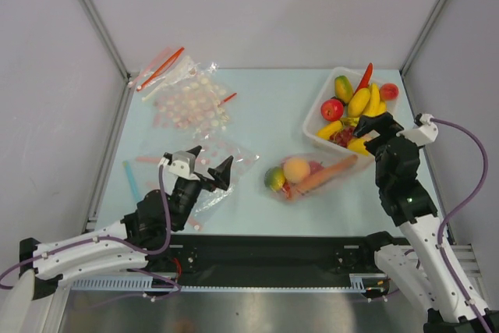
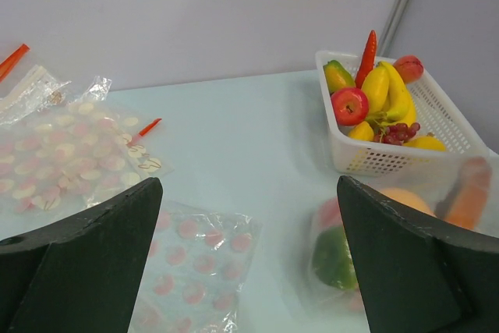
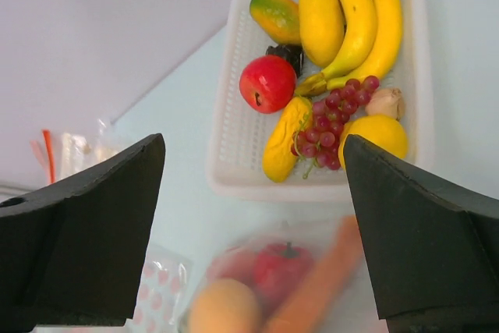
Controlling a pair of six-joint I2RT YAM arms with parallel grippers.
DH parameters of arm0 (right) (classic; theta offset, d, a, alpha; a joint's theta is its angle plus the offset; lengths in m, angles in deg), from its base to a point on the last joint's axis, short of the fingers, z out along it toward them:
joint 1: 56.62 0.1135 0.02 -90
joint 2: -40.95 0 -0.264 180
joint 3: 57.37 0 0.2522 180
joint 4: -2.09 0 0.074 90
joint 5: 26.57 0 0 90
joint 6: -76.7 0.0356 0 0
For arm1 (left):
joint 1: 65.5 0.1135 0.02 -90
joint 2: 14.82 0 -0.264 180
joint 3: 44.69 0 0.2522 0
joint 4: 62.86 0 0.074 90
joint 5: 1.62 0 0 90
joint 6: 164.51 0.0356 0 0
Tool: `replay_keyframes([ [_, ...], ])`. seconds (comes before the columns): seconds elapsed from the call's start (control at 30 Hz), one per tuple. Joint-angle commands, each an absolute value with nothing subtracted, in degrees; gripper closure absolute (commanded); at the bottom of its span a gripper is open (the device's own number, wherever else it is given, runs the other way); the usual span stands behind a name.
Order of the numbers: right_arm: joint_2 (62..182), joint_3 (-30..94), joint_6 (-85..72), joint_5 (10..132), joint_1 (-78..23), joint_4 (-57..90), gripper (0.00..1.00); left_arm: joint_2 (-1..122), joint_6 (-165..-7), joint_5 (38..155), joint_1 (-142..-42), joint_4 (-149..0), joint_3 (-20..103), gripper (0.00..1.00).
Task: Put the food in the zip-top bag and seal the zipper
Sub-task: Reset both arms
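The zip-top bag (image 1: 337,174) is in the air over the middle of the table, left of and in front of the basket. It holds a green mango (image 1: 274,179), an orange peach (image 1: 296,169) and a red pepper (image 3: 281,267). A long orange toy vegetable runs slanted along its right side. My left gripper (image 1: 210,163) is open and empty, left of the bag, which shows between its fingers in the left wrist view (image 2: 390,224). My right gripper (image 1: 374,132) is open and empty, above the basket's near edge, behind and right of the bag. The eggplant is not visible.
A white basket (image 1: 312,126) at the back right holds bananas, an apple, grapes and other toy fruit. A dotted clear bag (image 1: 234,154) lies under my left gripper. More dotted bags (image 1: 187,103) and red strips (image 1: 161,68) lie at the back left.
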State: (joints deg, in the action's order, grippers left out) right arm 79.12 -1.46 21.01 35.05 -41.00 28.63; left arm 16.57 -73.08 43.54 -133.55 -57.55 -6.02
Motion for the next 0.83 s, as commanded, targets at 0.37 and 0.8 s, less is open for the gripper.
replay_keyframes([
  [0.37,74.17,-1.51,30.12,23.44,-41.06,29.74,0.0,15.14,-76.26,40.92,-133.18,-57.37,-3.6,0.0],
  [0.8,74.61,-2.74,26.96,26.08,-41.06,27.46,0.0,16.64,-76.79,42.32,-133.18,-58.25,-2.63,0.0],
])
